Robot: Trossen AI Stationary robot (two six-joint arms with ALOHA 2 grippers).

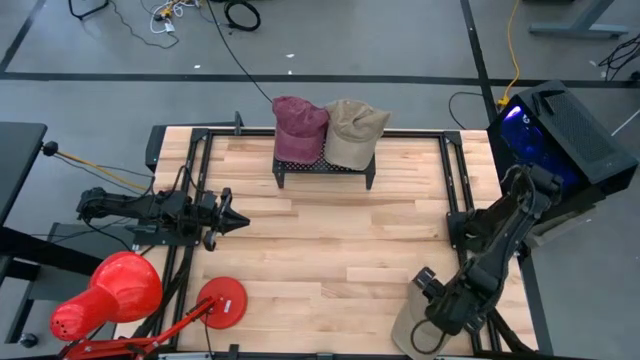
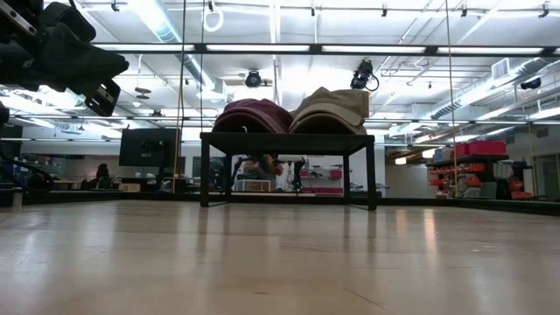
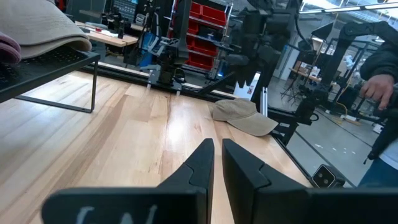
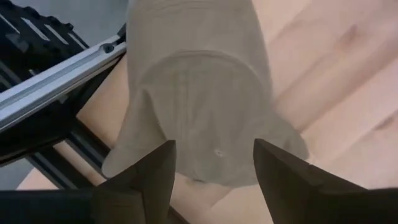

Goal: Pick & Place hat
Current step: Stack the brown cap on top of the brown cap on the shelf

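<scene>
A rack (image 1: 324, 168) stands at the middle of the worktop's (image 1: 330, 250) far edge, two hats side by side on it — one hat (image 1: 299, 127) left, the other (image 1: 354, 131) right. A third hat (image 1: 412, 328) lies at the near right corner, under the right gripper (image 1: 433, 322) — the left gripper (image 1: 238, 221) sits by the left edge.

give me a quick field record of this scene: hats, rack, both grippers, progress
rack: black mesh rack at the table's far edge, centre
hats on rack: maroon cap and beige cap, side by side
loose hat: tan cap lying on the table's near right corner by the frame rail
right gripper: open, fingers above the tan cap, not closed on it
left gripper: nearly shut, holding nothing, parked over the table's left side
progress: tan cap not yet lifted
</scene>
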